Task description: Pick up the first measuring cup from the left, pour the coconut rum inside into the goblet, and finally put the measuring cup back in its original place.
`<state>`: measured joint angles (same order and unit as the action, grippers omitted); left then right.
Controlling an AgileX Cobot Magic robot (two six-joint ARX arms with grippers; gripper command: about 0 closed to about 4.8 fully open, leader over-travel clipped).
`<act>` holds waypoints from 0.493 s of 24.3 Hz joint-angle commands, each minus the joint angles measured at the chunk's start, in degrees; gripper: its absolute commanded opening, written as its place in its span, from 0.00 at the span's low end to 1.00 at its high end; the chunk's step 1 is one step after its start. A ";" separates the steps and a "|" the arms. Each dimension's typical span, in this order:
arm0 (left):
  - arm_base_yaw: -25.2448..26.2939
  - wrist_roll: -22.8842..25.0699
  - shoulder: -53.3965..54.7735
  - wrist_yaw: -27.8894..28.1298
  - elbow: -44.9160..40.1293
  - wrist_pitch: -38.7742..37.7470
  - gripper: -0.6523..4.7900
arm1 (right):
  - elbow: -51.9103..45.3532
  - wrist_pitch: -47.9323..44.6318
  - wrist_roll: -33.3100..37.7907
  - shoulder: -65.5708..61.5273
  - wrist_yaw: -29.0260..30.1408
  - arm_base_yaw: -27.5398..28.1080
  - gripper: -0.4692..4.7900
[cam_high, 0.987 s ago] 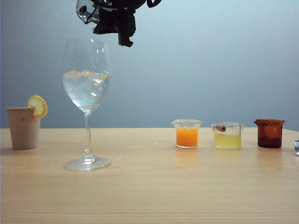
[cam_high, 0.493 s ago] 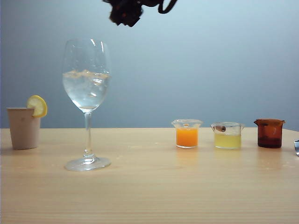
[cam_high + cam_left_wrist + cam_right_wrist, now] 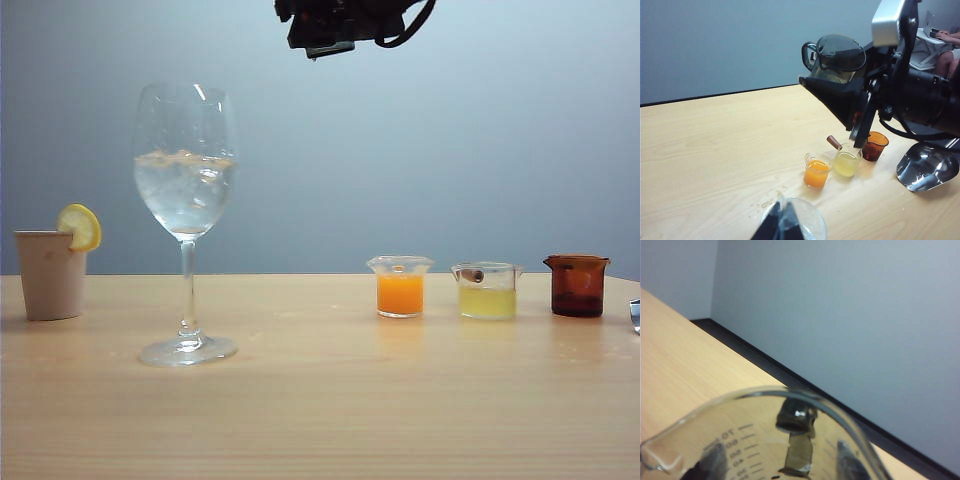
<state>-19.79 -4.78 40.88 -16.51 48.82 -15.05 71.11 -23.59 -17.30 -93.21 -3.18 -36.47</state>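
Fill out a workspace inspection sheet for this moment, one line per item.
Surface: wooden table, a few droplets near the goblet.
Job's things: goblet upright with ice and clear liquid; measuring cup held aloft in the right gripper, upright.
Clutter: beige cup with lemon slice; orange cup; yellow cup; amber cup; metal scoop.
Grippers: right gripper high above the table; left gripper also high above the table, closed and empty.
Cables: black cable on the right arm.
Surroundings: grey wall; person seated at a desk.
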 commanded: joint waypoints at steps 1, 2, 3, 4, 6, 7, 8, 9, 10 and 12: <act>0.04 0.02 -0.13 -0.44 0.35 0.79 0.11 | 0.22 -1.53 2.38 -0.46 1.38 0.28 0.31; 0.04 0.02 -0.13 -0.44 0.35 0.79 0.11 | 0.20 -1.57 2.54 -1.03 2.21 0.59 0.31; 0.04 0.02 -0.13 -0.44 0.35 0.79 0.11 | 0.20 -1.60 2.56 -2.08 2.51 0.63 0.31; 0.04 0.02 -0.13 -0.44 0.35 0.79 0.11 | 0.20 -1.90 2.58 -3.19 2.97 0.63 0.31; 0.04 0.02 -0.13 -0.44 0.35 0.76 0.11 | 0.20 -2.43 4.17 -5.29 2.93 0.66 0.31; 0.04 0.02 -0.13 -0.44 0.35 0.76 0.11 | 0.20 -2.49 4.81 -6.03 2.93 0.70 0.31; 0.04 0.02 -0.13 -0.44 0.35 0.76 0.11 | 0.20 -2.73 5.25 -6.58 2.93 0.79 0.31; 0.04 0.02 -0.13 -0.46 0.35 0.74 0.11 | 0.20 -3.19 5.31 -7.17 2.95 0.92 0.31; 0.04 0.02 -0.13 -0.46 0.35 0.68 0.11 | 0.20 -3.78 5.31 -7.67 3.30 1.16 0.31; 0.04 0.02 -0.13 -0.44 0.35 0.50 0.11 | 0.20 -5.77 5.33 -8.96 3.39 1.16 0.31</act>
<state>-19.79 -4.78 40.88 -16.51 48.82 -15.07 71.07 -25.36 -12.49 -101.91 -0.14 -35.29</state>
